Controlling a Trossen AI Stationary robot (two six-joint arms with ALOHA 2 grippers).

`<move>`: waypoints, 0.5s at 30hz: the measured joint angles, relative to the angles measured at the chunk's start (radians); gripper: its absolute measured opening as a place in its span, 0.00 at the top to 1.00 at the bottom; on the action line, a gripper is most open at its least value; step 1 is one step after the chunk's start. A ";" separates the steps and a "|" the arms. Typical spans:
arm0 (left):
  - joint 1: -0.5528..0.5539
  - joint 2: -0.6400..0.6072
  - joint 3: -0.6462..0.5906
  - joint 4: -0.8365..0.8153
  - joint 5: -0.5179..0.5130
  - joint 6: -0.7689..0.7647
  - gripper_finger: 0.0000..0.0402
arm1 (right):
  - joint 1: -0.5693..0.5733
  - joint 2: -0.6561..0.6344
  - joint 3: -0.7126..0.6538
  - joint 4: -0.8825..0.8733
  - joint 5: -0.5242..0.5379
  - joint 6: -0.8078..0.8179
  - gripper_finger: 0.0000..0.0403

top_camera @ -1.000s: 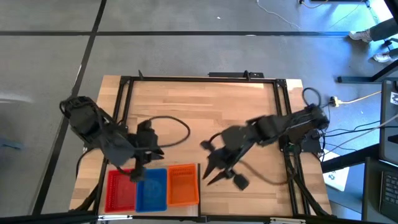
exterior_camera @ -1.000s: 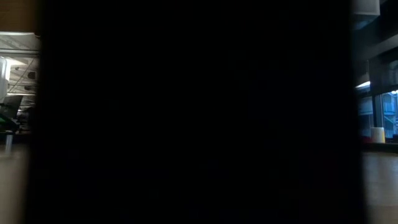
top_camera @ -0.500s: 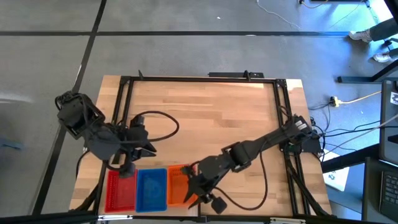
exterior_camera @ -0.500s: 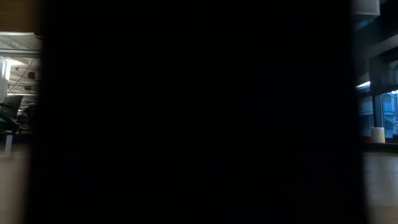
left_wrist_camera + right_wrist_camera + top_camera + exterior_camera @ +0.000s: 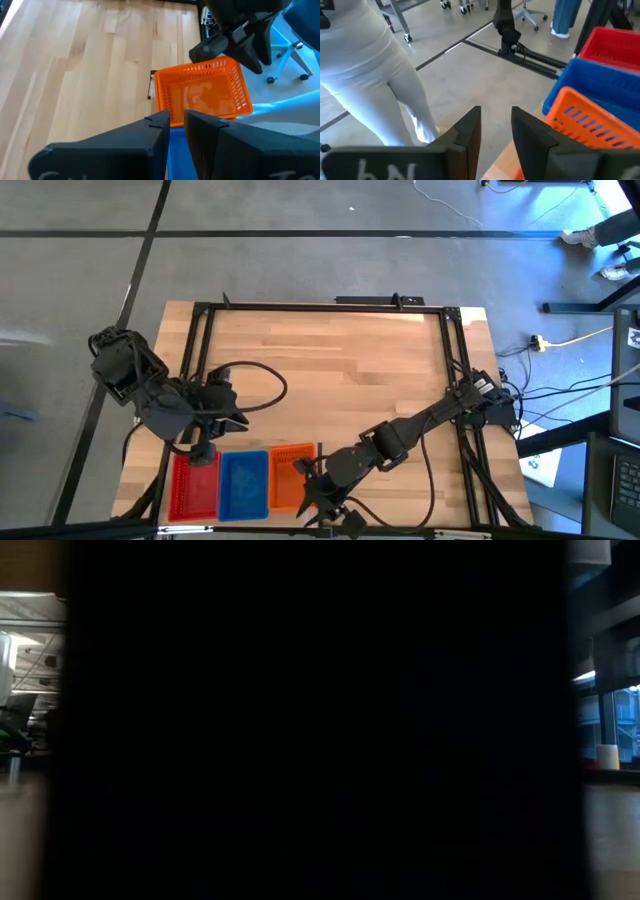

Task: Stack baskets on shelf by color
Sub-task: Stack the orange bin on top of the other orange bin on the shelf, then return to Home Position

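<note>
1. Three baskets are sitting side by side at the near edge of the wooden tabletop (image 5: 330, 350): a red basket (image 5: 193, 486), a blue basket (image 5: 244, 483) and an orange basket (image 5: 291, 476), each touching its neighbour.
2. The shelf cannot be made out separately beneath the baskets in the high view.
3. The left gripper (image 5: 205, 450) is hovering at the far edge of the red basket, near the seam with the blue one. In the left wrist view its fingers (image 5: 150, 137) are standing close together with only a narrow gap, and nothing is showing between them.
4. The right gripper (image 5: 308, 480) is reaching across the near right side of the orange basket. In the right wrist view its fingers (image 5: 465, 132) are standing parted with clear floor showing through the gap; they are grasping nothing.
5. The right wrist view is also showing a person in white trousers (image 5: 385, 75) standing beside the table.
6. Pale characters are showing on the right gripper's body, cut off by the picture's edge; they cannot be read with certainty.
7. The low view is being blocked almost wholly by a dark surface.
</note>
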 joint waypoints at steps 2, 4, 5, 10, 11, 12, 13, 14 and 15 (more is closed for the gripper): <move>0.000 0.000 0.000 0.000 0.000 -0.001 0.88 | -0.002 0.000 -0.013 0.006 0.000 0.000 0.74; 0.000 0.000 0.000 0.001 0.000 -0.005 0.88 | -0.005 -0.001 -0.026 0.009 0.000 0.013 0.74; 0.000 0.000 0.000 0.001 0.000 -0.012 0.88 | -0.005 -0.001 -0.030 0.003 0.000 0.026 0.74; 0.000 0.000 0.000 0.002 0.000 -0.023 0.88 | -0.006 -0.001 -0.058 0.007 0.000 0.036 0.74; 0.000 0.000 0.000 0.002 0.000 -0.024 0.88 | -0.006 0.000 -0.059 0.005 0.001 0.038 0.74; 0.000 0.000 0.000 0.002 0.000 -0.026 0.88 | -0.006 0.001 -0.060 0.005 0.001 0.038 0.74; 0.000 0.000 0.000 0.002 0.000 -0.026 0.88 | -0.006 0.000 -0.060 0.010 0.001 0.031 0.74; 0.000 0.001 0.000 0.002 0.000 -0.026 0.88 | -0.006 -0.001 -0.059 0.017 0.001 0.029 0.74; 0.000 0.001 0.000 0.002 0.000 -0.026 0.88 | -0.006 -0.001 -0.059 0.024 0.001 0.030 0.74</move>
